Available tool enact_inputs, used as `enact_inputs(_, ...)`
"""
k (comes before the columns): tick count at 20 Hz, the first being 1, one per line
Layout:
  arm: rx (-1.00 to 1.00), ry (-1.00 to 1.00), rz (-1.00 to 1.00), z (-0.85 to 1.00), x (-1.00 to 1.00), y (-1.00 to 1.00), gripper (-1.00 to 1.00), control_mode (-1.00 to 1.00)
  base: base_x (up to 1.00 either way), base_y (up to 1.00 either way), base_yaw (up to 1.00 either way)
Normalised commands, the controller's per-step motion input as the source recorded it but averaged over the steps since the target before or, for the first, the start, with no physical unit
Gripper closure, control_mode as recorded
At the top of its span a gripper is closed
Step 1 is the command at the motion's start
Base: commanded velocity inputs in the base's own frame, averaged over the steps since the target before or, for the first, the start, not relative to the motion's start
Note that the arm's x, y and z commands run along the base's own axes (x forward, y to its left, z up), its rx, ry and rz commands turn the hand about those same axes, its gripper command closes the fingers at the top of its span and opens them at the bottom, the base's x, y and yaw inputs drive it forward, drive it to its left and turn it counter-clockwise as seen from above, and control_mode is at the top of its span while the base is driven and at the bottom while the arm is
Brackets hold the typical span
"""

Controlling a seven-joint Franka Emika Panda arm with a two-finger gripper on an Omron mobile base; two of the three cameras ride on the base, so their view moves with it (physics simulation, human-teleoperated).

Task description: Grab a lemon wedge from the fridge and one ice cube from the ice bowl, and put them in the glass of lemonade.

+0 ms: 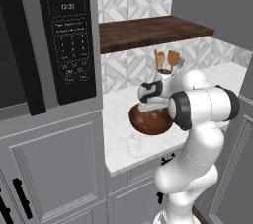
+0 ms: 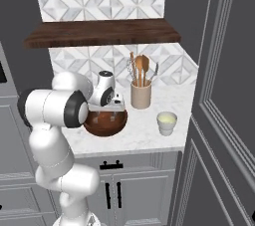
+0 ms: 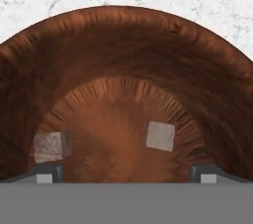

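With its wide-open, empty gripper [image 3: 126, 173] poised over the wide dark reddish-brown wooden ice bowl [image 3: 123, 35] on the counter, two pale cubes inside, nothing seems gathered yet; the small whitish glass of lemonade [image 2: 167, 122] waits right of it.

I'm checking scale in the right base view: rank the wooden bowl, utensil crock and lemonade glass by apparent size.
1. ice bowl
2. utensil crock
3. glass of lemonade
The crock stands farther back, so its rank is less sure.
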Motion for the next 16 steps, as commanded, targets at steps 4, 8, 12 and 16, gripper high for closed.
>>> enact_inputs(4, 0.0, 0.0, 0.0, 0.0, 0.24, 0.0, -1.0, -1.0, 0.0, 0.0, 0.0)
enact_inputs(8, 0.0, 0.0, 0.0, -0.18, 0.04, 0.0, -1.0, -1.0, 0.0, 0.0, 0.0)
enact_inputs(12, -0.01, 0.0, 0.0, -0.25, 0.0, 0.0, -1.0, -1.0, 0.0, 0.0, 0.0)
enact_inputs(16, -0.01, 0.0, 0.0, -0.16, 0.04, 0.0, -1.0, -1.0, 0.0, 0.0, 0.0)
